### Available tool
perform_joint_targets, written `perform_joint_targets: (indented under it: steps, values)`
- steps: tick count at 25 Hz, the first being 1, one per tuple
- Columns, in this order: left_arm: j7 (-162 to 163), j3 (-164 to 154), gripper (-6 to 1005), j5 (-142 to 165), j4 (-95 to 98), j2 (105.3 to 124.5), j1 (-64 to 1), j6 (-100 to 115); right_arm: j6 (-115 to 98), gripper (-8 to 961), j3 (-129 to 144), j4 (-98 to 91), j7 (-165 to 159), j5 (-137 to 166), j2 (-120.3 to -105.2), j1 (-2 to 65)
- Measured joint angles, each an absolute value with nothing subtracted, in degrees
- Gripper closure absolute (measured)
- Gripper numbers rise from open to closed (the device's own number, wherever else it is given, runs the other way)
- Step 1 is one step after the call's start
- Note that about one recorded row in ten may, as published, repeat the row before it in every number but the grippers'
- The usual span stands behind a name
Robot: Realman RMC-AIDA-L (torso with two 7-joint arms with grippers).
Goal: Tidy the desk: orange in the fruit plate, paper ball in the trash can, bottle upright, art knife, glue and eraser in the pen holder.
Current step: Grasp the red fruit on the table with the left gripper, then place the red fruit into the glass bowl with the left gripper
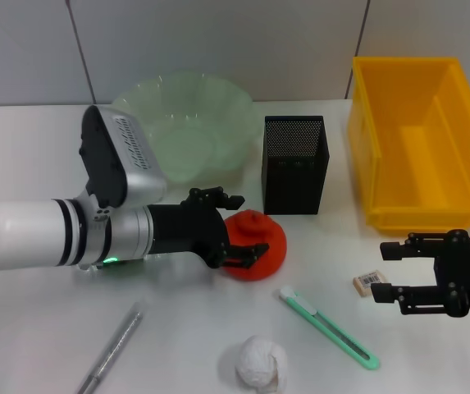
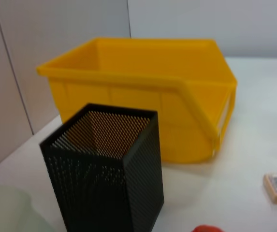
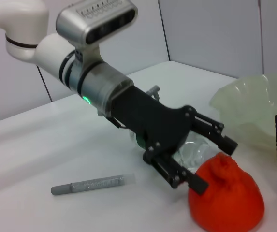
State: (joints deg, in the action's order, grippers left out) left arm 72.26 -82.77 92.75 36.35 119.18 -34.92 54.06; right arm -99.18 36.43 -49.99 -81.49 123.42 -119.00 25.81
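Your left gripper (image 1: pixel 236 230), jaws spread, straddles the orange (image 1: pixel 255 245): clench next, then lift it to the fruit plate (image 1: pixel 187 123); the right gripper (image 1: pixel 393 272) waits unclenched by the eraser (image 1: pixel 371 282).

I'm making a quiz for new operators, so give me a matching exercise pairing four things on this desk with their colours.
Things:
1. orange
2. pen holder
3. art knife
4. paper ball

Colours:
A. white
B. black
C. green
D. orange-red

Pairs: 1-D, 2-B, 3-C, 4-A
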Motion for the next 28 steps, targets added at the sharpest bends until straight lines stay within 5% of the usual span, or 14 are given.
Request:
perform_joint_targets:
  steps: [17, 18, 28]
  values:
    - [74.24, -89.71, 153, 90.83, 36.58, 119.18, -35.8, 50.61, -97.37, 246, 36.56, -49.83, -81.63, 123.49, -119.0, 26.93]
    - [74.28, -89.65, 331, 90.79, 36.72, 119.18, -35.7, 50.66, -97.35, 247, 36.57, -49.83, -81.63, 123.49, -119.0, 26.97]
    - [74.97, -89.48, 698, 89.42, 36.9, 119.11, -35.21, 51.05, -96.86, 252, 36.56, -49.58, -81.54, 123.49, -119.0, 26.84]
